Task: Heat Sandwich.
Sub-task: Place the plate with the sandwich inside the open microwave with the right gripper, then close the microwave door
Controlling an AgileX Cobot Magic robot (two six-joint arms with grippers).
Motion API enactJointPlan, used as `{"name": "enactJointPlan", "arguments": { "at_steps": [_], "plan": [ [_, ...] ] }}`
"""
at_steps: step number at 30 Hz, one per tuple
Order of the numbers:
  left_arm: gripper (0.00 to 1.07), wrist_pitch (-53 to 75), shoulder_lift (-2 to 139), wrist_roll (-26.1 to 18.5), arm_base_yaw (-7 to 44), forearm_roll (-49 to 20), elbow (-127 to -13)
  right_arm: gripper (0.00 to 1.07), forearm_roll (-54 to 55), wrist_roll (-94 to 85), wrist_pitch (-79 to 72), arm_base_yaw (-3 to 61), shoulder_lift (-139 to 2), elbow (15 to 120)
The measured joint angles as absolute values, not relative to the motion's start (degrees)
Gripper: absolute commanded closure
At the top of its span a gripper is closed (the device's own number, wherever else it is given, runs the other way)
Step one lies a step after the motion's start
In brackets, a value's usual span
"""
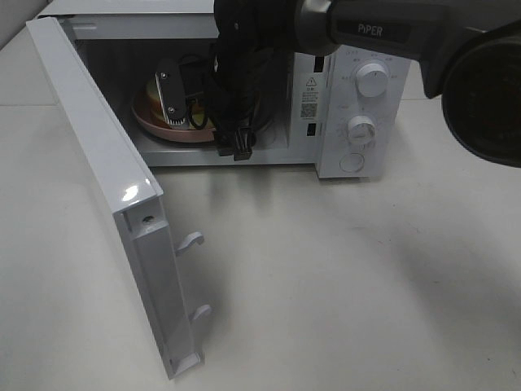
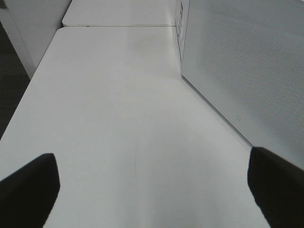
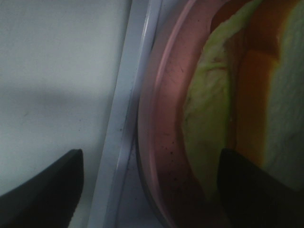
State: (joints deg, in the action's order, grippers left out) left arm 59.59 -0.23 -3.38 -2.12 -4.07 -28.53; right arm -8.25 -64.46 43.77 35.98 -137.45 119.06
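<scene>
The right gripper (image 3: 149, 161) is inside the open microwave (image 1: 366, 106), its two dark fingers parted wide with nothing pinched between them. The curved rim of the pink plate (image 3: 161, 123) runs between those fingers. One finger sits over the plate's inner side, just beside the sandwich (image 3: 237, 95). The sandwich's pale green filling and tan crust lie right next to that fingertip, but whether they touch cannot be told. The other finger hangs outside the rim, over a flat white surface, with a pale straight strip (image 3: 121, 118) running between it and the plate's edge. In the high view the plate lies on the cavity floor near the front opening, and the arm fills much of the opening above it. The door (image 1: 98, 163) is swung out, its free edge with two hooks (image 1: 191, 239) jutting over the white table (image 1: 342, 293), well apart from the right fingers. The left gripper (image 2: 152, 164) is also spread wide, holding nothing, above the table. A white perforated panel (image 2: 237, 61) stands close beside one of its fingers, the table edge (image 2: 35, 85) lies beyond the other, and flat tabletop stretches ahead between them.
</scene>
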Motion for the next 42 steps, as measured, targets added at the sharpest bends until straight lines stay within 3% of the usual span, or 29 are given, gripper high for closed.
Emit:
{"name": "enactJointPlan", "arguments": {
  "at_steps": [13,42],
  "plan": [
    [0.05,59.6,-0.2,-3.4,-2.1,-4.1,-28.5,0.31,-8.3,-59.6,43.7,36.0,-136.0,117.0],
    [0.05,59.6,-0.2,-3.4,-2.1,-4.1,-28.5,0.31,-8.7,-58.8,33.8,36.0,-115.2,85.3]
  ]
}}
